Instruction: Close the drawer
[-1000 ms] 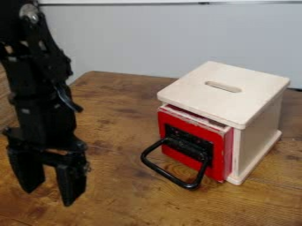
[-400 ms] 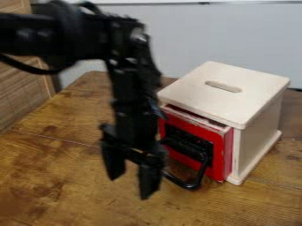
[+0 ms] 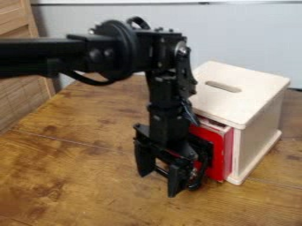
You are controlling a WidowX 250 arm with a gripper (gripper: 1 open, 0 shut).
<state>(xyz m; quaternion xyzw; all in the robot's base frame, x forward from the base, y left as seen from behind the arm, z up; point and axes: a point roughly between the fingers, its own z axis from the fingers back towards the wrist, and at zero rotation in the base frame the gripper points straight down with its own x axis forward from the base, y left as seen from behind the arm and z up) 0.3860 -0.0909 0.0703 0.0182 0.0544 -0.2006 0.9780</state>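
Note:
The drawer [image 3: 214, 150] has a red front and sits in a pale wooden cube box [image 3: 250, 124] on the right of the table. It stands pulled out a little. My black gripper [image 3: 169, 173] hangs straight down just in front of the drawer, fingers spread open, and it hides the black panel and most of the loop handle. A bit of the black handle shows by the right finger [image 3: 192, 173]. I cannot tell whether the fingers touch the handle.
The box has a slotted pale top [image 3: 221, 86]. The brown wooden table [image 3: 71, 177] stretches left and forward. A wooden panel [image 3: 14, 18] stands at the far left and a pale wall is behind.
My arm has swung from the left of the table rightward, and the gripper is now directly in front of the drawer. The drawer looks still slightly open.

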